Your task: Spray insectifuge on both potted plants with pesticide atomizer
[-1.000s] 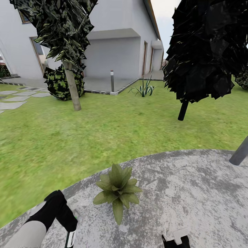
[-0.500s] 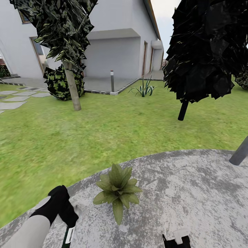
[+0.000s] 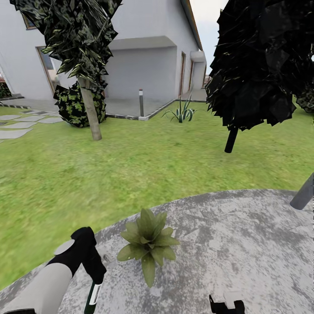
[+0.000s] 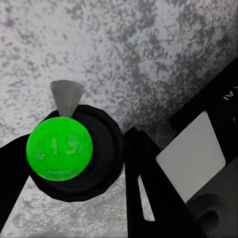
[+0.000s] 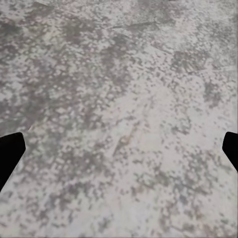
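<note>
Holding the pesticide atomizer (image 3: 93,297) upright, your clenched left gripper (image 3: 91,279) sits just left of the speckled potted plant (image 3: 148,241); right gripper (image 3: 226,304) idles, released.

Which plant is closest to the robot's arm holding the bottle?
The broad-leaved rosette plant on the grey patio, right beside the left gripper. The spiky agave and the dark bush stand far off by the house.

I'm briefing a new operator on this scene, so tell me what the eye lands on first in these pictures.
First, the light-green potted plant sitting on the grey stone patio near its edge by the lawn. Next, the left gripper beside it, holding the dark-green pesticide atomizer low over the patio. Then the big dark tree looming at upper right, before the white house.
</note>
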Tool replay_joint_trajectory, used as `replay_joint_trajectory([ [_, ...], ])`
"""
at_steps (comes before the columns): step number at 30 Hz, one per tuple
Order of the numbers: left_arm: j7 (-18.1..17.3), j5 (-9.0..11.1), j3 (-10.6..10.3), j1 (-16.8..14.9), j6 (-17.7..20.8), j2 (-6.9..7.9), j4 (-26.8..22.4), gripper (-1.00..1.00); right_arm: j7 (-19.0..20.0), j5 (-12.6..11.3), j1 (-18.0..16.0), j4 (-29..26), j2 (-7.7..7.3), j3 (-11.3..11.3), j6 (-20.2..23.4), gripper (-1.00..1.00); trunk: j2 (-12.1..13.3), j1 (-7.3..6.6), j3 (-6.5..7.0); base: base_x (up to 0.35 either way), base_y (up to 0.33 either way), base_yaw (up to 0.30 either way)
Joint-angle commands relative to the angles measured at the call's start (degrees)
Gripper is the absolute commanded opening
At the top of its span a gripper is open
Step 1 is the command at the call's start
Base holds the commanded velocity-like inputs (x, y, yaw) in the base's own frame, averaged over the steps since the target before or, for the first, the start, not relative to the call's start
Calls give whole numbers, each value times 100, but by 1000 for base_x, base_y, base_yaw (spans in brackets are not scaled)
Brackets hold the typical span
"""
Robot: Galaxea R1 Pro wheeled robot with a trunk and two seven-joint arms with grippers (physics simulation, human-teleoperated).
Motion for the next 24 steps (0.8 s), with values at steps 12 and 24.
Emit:
replay_joint_trajectory([
  [12,244,-18,-289,104,58,62,66,-100,-48,43,-5,13,1,16,-10,100,-2,0,-5,104,71,-85],
  [24,731,26,-227,106,60,-46,467,-100,-48,43,-4,15,1,19,-10,100,-2,0,-5,110,48,0],
])
